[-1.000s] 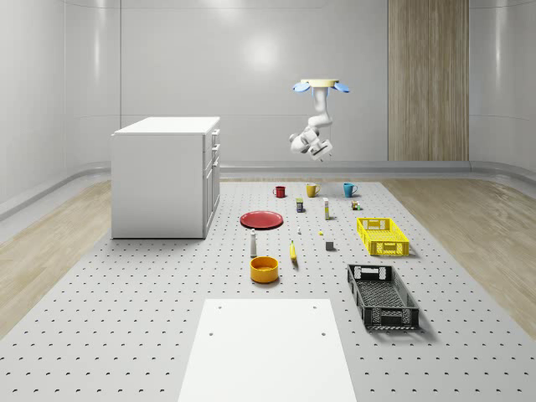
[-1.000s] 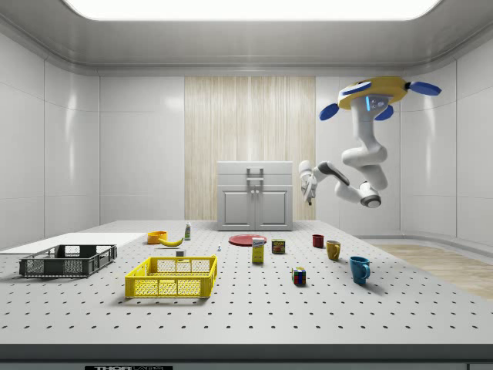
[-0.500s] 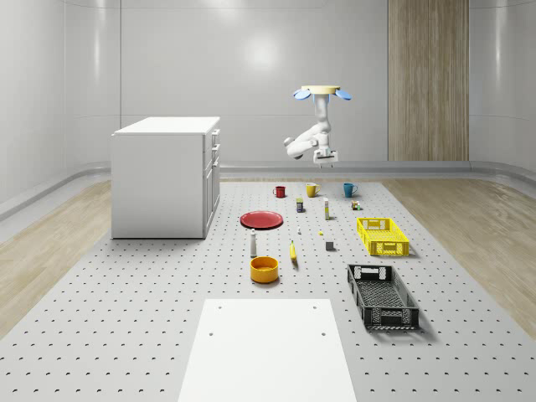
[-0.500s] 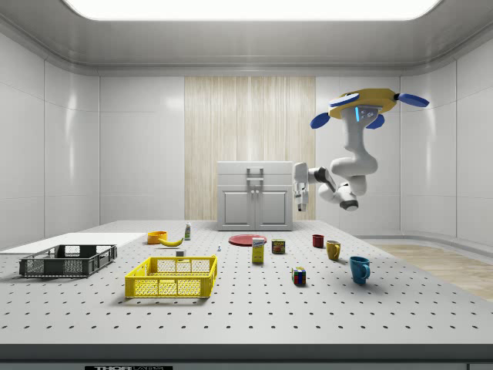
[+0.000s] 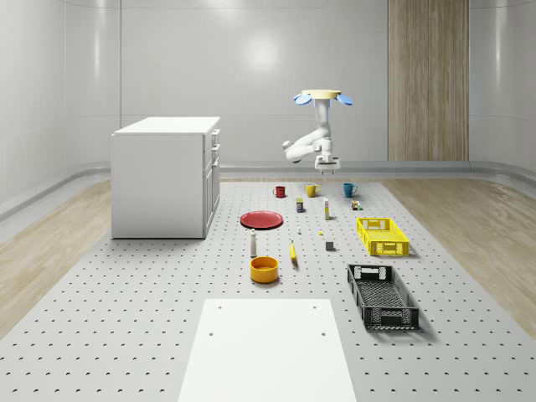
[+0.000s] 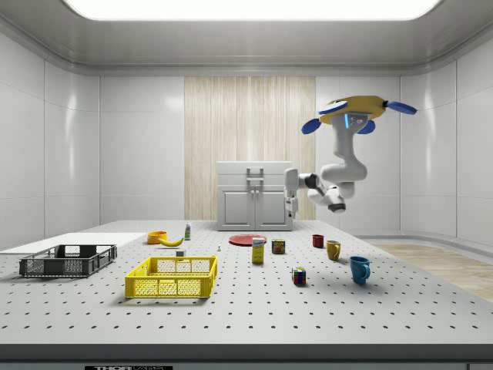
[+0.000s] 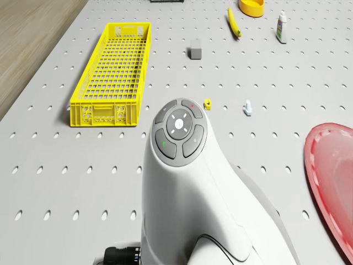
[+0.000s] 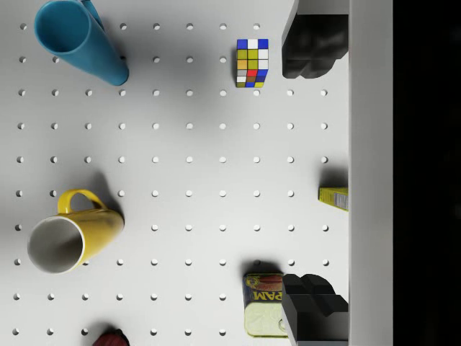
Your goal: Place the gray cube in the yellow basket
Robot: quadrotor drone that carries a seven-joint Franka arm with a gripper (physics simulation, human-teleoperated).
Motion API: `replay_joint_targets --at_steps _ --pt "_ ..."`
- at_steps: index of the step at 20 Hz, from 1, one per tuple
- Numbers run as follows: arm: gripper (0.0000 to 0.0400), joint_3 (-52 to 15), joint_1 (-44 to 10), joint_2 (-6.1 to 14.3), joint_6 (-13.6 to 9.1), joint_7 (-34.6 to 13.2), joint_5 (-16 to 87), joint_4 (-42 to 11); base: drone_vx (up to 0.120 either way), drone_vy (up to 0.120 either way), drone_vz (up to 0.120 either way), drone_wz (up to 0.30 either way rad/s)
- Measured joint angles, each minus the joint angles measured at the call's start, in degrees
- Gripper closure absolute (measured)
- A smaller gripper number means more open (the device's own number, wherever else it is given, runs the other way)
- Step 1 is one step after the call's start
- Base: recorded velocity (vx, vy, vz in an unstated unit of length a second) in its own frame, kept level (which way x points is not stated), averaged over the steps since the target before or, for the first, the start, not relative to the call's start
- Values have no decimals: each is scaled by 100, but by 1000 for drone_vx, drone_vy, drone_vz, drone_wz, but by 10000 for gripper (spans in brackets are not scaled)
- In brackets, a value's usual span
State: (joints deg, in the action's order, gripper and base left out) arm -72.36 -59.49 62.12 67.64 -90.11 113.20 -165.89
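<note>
Below the gripper (image 8: 315, 184) are seen a blue mug (image 8: 74, 40), a yellow mug (image 8: 69, 234), a puzzle cube (image 8: 252, 63) and a tin (image 8: 266, 304). A yellow box stands on the table (image 8: 187, 158) below, between the jaws, which are spread wide and hold nothing. The drone (image 6: 353, 109) hovers high over the mugs. The gray cube (image 7: 196, 52) rests near the yellow basket (image 7: 113, 74), well beyond the gripper.

open floor around gray cube (image 7: 195, 52), yellow basket (image 7: 112, 72) beside
</note>
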Motion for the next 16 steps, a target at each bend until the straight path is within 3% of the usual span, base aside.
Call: replay_joint_targets --at_steps 3,5,10,14,16 --pt "0 -44 -60 97 66 -50 -40 5 120 0 -107 0" --pt "0 -69 -93 160 113 -79 -69 9 120 -20 0 0" --pt "0 -126 -161 312 239 -139 -145 19 120 -104 0 0" --pt "0 -166 -206 429 342 -181 -206 27 120 0 -110 0" --pt "0 -185 -227 486 393 -200 -236 32 120 0 0 0"
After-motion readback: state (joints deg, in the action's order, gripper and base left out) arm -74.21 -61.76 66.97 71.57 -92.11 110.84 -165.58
